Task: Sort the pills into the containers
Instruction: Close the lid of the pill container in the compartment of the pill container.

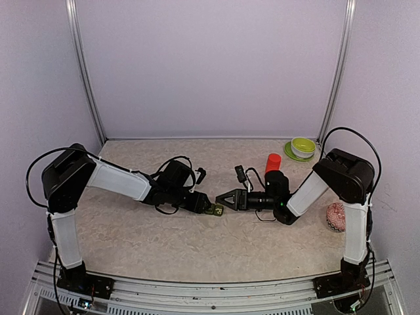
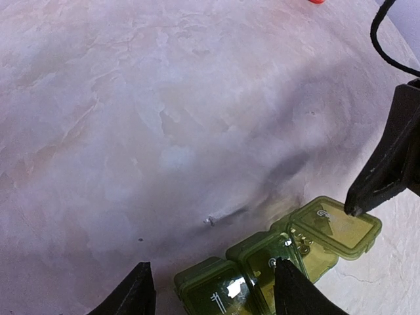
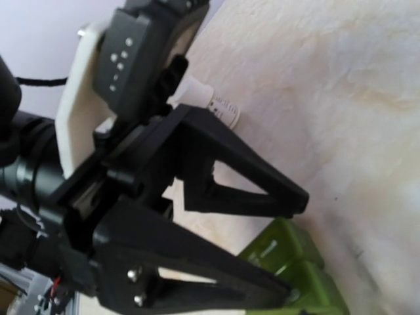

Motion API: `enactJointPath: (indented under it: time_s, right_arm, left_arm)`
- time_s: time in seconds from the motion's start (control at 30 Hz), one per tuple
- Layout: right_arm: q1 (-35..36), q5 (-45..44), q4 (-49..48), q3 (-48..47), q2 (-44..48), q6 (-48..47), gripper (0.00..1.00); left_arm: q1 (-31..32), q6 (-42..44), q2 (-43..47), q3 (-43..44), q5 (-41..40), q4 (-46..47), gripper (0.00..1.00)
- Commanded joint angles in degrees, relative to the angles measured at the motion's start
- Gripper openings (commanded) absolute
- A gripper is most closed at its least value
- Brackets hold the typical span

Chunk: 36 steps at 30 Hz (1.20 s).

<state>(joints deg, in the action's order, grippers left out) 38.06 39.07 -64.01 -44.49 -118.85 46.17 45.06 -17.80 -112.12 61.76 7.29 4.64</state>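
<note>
The containers (image 2: 262,272), a strip of three dark-green lidded boxes, lie on the table at the middle (image 1: 214,210). My left gripper (image 2: 211,264) is open over the near box. One of its fingertips (image 2: 285,275) rests on the middle box, and the other stands clear of the strip. My right gripper (image 3: 292,246) faces it from the right (image 1: 222,199), jaws apart, with the end box (image 3: 282,243) at its tips. One right fingertip (image 2: 356,207) touches the end lid (image 2: 338,226), which looks slightly raised. Small pale bits (image 2: 303,241) show beneath it; I cannot tell whether they are pills.
A red-orange bottle (image 1: 273,163) stands behind the right arm. A green bowl on a plate (image 1: 302,147) sits in the back right corner. A pink patterned object (image 1: 336,216) lies by the right arm's base. A tiny clear white-capped bottle (image 3: 220,110) lies behind the right gripper.
</note>
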Motion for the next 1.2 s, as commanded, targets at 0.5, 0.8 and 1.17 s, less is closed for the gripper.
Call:
enactJointPath:
  time_s: [0.5, 0.8, 1.17]
  right_arm:
    - [-0.36, 2.4, 7.75, -0.82, -1.03, -1.19, 0.09]
    - [-0.03, 1.91, 11.74, -1.9, -1.51, -3.06, 0.0]
    - [0.77, 1.54, 16.17, -3.87, -2.48, -4.46, 0.0]
  left_arm:
    - [-0.41, 0.37, -1.0, -1.21, -0.94, -2.7, 0.6]
    - [-0.41, 0.27, -1.26, -1.11, -0.7, -2.71, 0.6]
    - [-0.5, 0.24, -1.35, -1.09, -0.77, -2.78, 0.6]
